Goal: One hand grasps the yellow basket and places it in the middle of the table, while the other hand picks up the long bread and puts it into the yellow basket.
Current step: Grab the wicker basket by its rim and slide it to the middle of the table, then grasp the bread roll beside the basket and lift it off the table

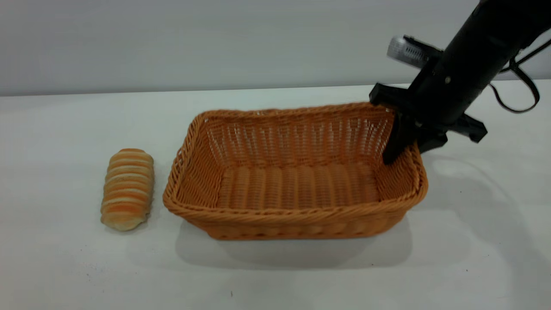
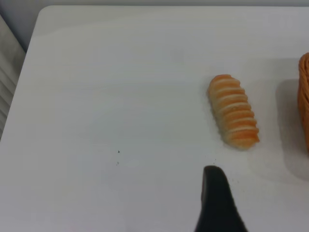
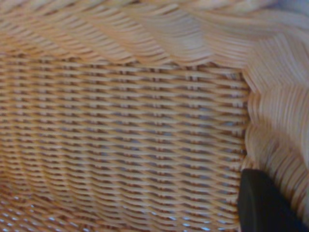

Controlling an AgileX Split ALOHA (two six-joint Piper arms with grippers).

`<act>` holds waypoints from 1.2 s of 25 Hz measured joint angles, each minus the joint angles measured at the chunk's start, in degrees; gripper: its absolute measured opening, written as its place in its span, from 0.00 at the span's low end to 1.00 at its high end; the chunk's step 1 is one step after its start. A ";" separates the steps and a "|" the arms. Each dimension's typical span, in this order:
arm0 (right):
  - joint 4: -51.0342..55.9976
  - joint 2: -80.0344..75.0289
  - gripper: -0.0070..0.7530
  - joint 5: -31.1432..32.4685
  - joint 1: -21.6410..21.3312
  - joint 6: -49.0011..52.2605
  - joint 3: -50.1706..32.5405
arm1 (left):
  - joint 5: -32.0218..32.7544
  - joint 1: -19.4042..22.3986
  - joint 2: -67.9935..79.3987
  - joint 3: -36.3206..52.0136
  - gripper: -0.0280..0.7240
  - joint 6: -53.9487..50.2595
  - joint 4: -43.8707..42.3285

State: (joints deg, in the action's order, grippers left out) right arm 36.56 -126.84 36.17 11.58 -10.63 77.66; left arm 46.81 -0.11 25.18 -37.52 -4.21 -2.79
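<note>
The yellow basket (image 1: pixel 297 185) stands in the middle of the white table (image 1: pixel 473 241), empty. My right gripper (image 1: pixel 409 150) is shut on the basket's right rim near the far corner, with one finger inside and the other outside. In the right wrist view the woven wall (image 3: pixel 125 125) fills the frame, and one of the fingers (image 3: pixel 263 203) lies against it. The long bread (image 1: pixel 128 188) lies on the table just left of the basket, lengthwise toward the camera. In the left wrist view the bread (image 2: pixel 233 111) lies a short way beyond my left gripper (image 2: pixel 215 203), which is above the table.
The basket's edge (image 2: pixel 304 101) shows beside the bread in the left wrist view. The table's far-left corner (image 2: pixel 43 12) and side edge are in view there. A grey wall runs behind the table's back edge (image 1: pixel 172 91).
</note>
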 joint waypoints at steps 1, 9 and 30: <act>0.00 -0.06 0.16 0.00 -0.05 0.06 0.00 | 0.00 0.00 0.00 0.00 0.72 0.00 0.00; 0.17 1.45 0.61 0.44 -0.71 -0.21 0.25 | 0.00 0.00 0.00 0.00 0.72 -0.15 0.04; -27.30 33.09 0.74 19.83 -5.92 0.77 -9.12 | -2.51 0.00 25.81 0.00 0.71 -8.68 -0.61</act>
State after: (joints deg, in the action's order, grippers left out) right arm 9.26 -93.75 56.01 5.66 -9.86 68.55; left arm 44.30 -0.11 51.00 -37.52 -12.88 -3.40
